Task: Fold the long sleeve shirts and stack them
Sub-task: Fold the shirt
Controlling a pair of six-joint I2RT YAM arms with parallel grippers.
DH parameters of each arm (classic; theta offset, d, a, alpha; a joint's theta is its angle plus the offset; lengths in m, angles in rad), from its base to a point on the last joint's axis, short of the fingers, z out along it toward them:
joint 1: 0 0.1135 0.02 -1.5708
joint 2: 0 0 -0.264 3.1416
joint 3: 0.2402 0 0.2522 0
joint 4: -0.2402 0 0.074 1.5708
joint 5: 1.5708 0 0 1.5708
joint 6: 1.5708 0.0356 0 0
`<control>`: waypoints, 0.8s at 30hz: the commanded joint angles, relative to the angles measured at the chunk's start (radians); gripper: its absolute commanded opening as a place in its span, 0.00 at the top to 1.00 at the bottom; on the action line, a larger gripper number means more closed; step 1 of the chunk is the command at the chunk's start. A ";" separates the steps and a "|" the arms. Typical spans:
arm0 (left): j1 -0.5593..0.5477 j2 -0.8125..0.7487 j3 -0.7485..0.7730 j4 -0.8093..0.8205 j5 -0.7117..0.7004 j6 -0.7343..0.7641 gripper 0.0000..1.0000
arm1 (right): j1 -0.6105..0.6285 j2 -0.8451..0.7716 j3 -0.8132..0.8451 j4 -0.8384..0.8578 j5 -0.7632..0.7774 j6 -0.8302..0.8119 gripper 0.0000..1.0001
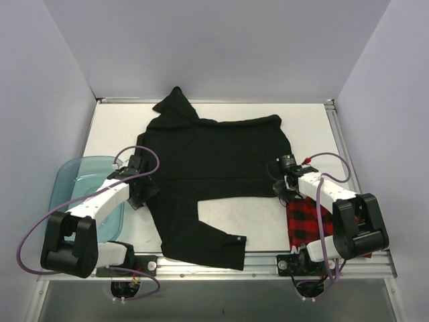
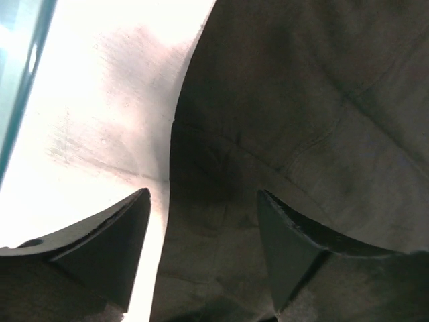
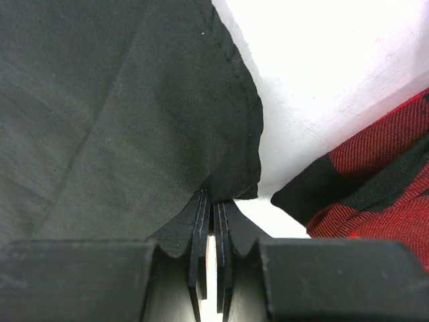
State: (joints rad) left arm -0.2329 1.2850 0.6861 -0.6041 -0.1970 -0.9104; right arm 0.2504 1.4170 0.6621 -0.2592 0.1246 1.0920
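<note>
Top external view: the black shirt (image 1: 208,161) lies spread across the middle of the table, with one sleeve angled toward the near edge.
Left gripper (image 2: 201,194): its jaws stand wide apart, astride the shirt's left edge, and hold nothing.
Left-side care: the hem should probably sit deep between the fingers before they close.
Right gripper (image 3: 213,201): it is pinched tight on the black shirt's right hem corner.
Right-side care: it should lift level with the left so the fold stays straight.
Checked shirt (image 1: 307,220): it lies bunched just beside the right gripper and is best left undisturbed.
</note>
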 commanded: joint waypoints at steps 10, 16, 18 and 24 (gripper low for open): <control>-0.008 0.076 -0.036 0.089 0.013 -0.019 0.60 | 0.006 -0.050 0.042 -0.072 0.021 -0.101 1.00; -0.016 0.013 -0.046 0.046 0.018 -0.012 1.00 | 0.006 -0.096 0.045 -0.087 0.012 -0.161 1.00; -0.017 -0.044 -0.028 0.008 0.018 -0.002 1.00 | 0.006 -0.113 0.073 -0.122 0.006 -0.190 1.00; -0.009 -0.098 0.061 -0.100 -0.002 0.030 1.00 | -0.002 -0.136 0.184 -0.218 0.009 -0.296 1.00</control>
State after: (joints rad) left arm -0.2466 1.2102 0.6758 -0.6342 -0.1795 -0.9077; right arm 0.2504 1.3125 0.7650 -0.3748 0.1120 0.8753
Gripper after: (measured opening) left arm 0.011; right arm 0.046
